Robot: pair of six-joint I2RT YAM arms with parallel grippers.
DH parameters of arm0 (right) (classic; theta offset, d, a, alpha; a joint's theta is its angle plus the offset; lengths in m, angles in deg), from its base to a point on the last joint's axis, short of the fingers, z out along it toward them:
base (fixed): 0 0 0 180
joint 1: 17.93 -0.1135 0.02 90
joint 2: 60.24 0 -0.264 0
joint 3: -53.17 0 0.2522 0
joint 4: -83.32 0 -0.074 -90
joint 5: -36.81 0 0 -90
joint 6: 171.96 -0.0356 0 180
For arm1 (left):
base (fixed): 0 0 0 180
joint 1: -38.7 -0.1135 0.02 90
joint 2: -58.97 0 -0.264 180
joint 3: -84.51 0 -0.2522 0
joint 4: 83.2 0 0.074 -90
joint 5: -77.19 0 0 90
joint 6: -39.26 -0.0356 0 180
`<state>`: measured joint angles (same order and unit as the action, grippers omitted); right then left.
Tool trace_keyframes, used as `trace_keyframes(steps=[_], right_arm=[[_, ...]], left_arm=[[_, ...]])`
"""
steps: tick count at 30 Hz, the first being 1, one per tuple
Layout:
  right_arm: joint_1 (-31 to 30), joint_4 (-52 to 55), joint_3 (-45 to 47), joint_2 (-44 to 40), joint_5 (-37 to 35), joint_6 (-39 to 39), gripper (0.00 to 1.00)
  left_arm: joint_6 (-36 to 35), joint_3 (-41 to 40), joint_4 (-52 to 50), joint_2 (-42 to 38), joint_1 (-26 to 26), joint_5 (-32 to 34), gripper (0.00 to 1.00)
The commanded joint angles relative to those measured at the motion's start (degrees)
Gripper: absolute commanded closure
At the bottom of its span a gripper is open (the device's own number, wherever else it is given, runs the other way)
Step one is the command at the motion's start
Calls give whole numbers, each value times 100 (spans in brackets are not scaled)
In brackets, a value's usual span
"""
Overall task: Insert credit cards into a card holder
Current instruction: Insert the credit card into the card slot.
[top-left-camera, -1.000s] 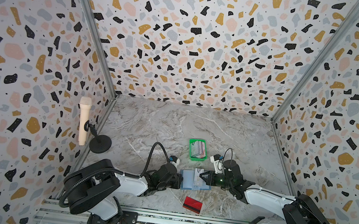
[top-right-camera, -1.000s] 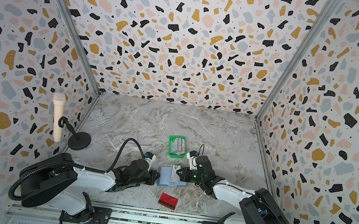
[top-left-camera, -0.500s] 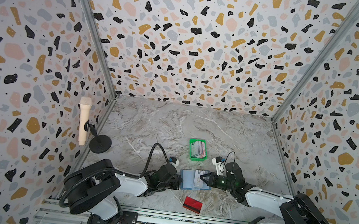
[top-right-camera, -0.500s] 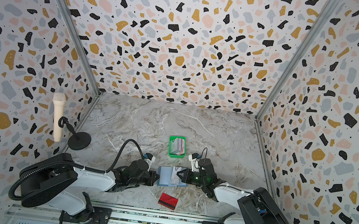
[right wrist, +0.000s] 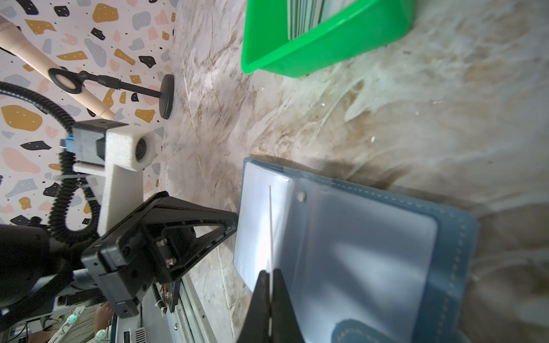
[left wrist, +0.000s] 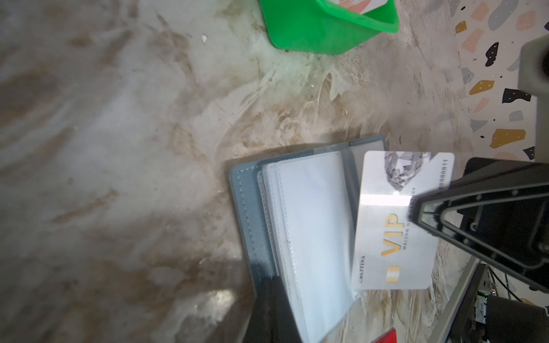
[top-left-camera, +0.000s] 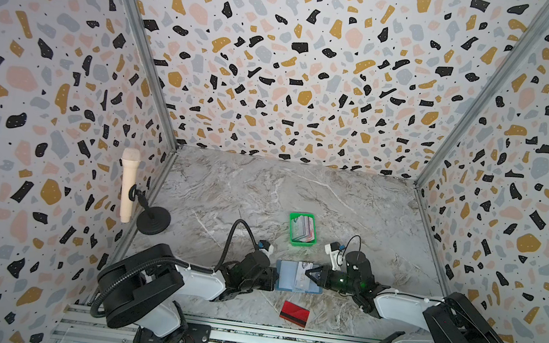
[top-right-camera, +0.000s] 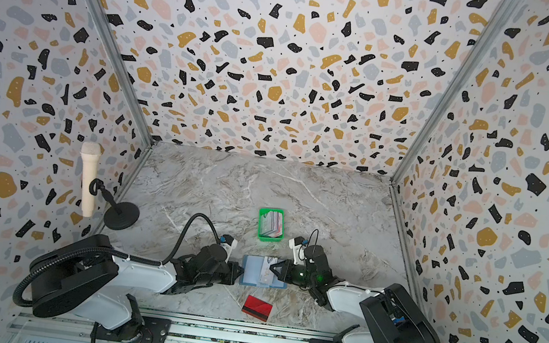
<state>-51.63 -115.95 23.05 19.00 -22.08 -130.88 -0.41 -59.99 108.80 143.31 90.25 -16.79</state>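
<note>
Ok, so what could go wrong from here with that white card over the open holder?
The white card is pinched at one edge by the right end effector, so it could twist or slip. Its leading edge may catch on a clear sleeve instead of entering. The left end effector grips the card holder only at its edge, so pushing might slide it.

Card holder [top-left-camera: 290, 278] laid open at the table's [top-left-camera: 262, 192] front centre, flanked by left gripper [top-left-camera: 274, 278] and right gripper [top-left-camera: 308, 274] – VIP card [left wrist: 395, 222] pinched over its right half, tray [top-left-camera: 295, 219] of cards [top-left-camera: 304, 229] set behind, striped card [top-left-camera: 294, 313] laid in front, microphone stand [top-left-camera: 153, 220] placed far left.
</note>
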Motion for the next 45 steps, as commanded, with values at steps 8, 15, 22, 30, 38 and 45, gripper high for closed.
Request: trace_keyframes(steps=[8, 15, 22, 30, 38, 45], right_arm=[[23, -18, -42, 165, 50, -130, 100], [87, -490, 95, 162, 243, -336, 100], [115, -610, 56, 407, 398, -471, 100], [262, -244, 30, 425, 352, -267, 100], [319, -144, -257, 866, 869, 66, 100], [337, -174, -370, 1062, 1176, 265, 100]], left_arm=[[-5, -146, -132, 15, 29, -76, 100], [-5, -154, -142, 15, 23, -67, 100], [1, -195, -106, 17, 25, -93, 100], [-4, -181, -145, -2, 26, -95, 100], [-46, -135, -212, 65, -2, -93, 100], [-145, -73, -304, 110, -16, -102, 100]])
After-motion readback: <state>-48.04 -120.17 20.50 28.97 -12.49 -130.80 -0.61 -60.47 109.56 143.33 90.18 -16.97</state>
